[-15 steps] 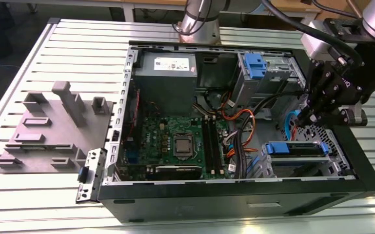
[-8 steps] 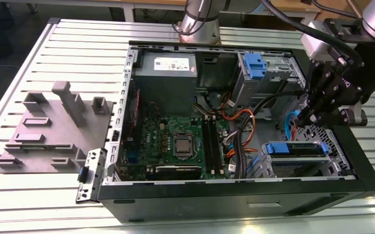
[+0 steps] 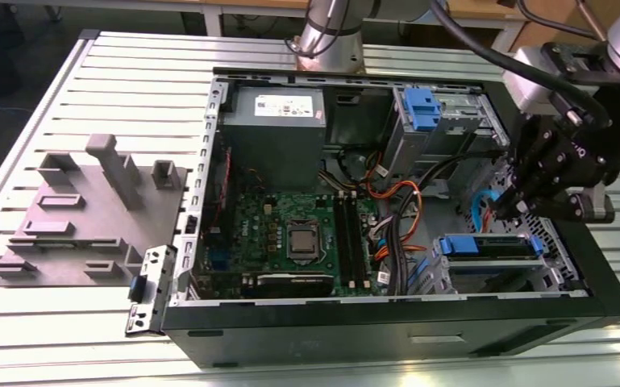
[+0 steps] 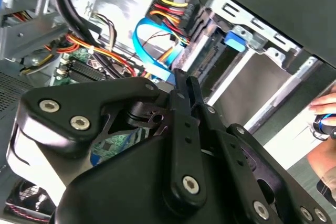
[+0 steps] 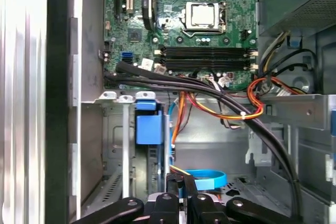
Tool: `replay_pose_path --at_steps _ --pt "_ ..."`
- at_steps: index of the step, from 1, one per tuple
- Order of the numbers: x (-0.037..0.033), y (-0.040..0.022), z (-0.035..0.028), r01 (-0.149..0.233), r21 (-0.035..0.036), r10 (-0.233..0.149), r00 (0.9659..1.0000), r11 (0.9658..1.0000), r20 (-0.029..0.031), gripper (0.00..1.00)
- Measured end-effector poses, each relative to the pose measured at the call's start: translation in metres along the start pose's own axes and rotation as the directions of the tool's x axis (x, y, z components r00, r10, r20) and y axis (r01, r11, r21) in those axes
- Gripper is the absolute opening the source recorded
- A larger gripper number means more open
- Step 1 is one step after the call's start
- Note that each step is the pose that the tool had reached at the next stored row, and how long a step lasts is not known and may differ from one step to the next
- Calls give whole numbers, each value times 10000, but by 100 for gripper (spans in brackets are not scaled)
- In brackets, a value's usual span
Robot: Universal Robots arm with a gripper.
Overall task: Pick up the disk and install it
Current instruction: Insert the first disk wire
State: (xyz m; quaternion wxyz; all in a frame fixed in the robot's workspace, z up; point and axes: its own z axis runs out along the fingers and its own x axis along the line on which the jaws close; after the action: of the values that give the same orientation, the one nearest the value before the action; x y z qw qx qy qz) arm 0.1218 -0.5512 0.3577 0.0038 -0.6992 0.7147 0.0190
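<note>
The disk [image 3: 489, 247], silver-grey with blue side rails, sits in the lower drive bay at the exterior view's right end of the open computer case [image 3: 396, 318]. My gripper [image 3: 506, 216] hangs just above and behind it, inside the case, with its fingers nearly closed on something thin, most likely the blue cable. In the first wrist view the disk's blue rail [image 5: 148, 125] stands in the bay just beyond my gripper [image 5: 181, 183]. The second wrist view looks along the nearly closed fingers [image 4: 185, 93] toward the bay's blue tab [image 4: 234, 41].
Black, orange and blue cables [image 3: 396, 211] run between the motherboard [image 3: 299, 234] and the bays. A bare blue clip [image 3: 422, 109] sits in the upper bay. A grey fixture plate [image 3: 73, 218] lies outside the case. A person's hand [image 4: 325, 109] is beside the case.
</note>
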Motion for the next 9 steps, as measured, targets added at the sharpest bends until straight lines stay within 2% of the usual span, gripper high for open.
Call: replay_pose_path --at_steps 5,9 --pt "81 3 50 0 31 0 10000 10000 1 16" --pt "111 13 77 4 126 -4 10000 9999 33 16"
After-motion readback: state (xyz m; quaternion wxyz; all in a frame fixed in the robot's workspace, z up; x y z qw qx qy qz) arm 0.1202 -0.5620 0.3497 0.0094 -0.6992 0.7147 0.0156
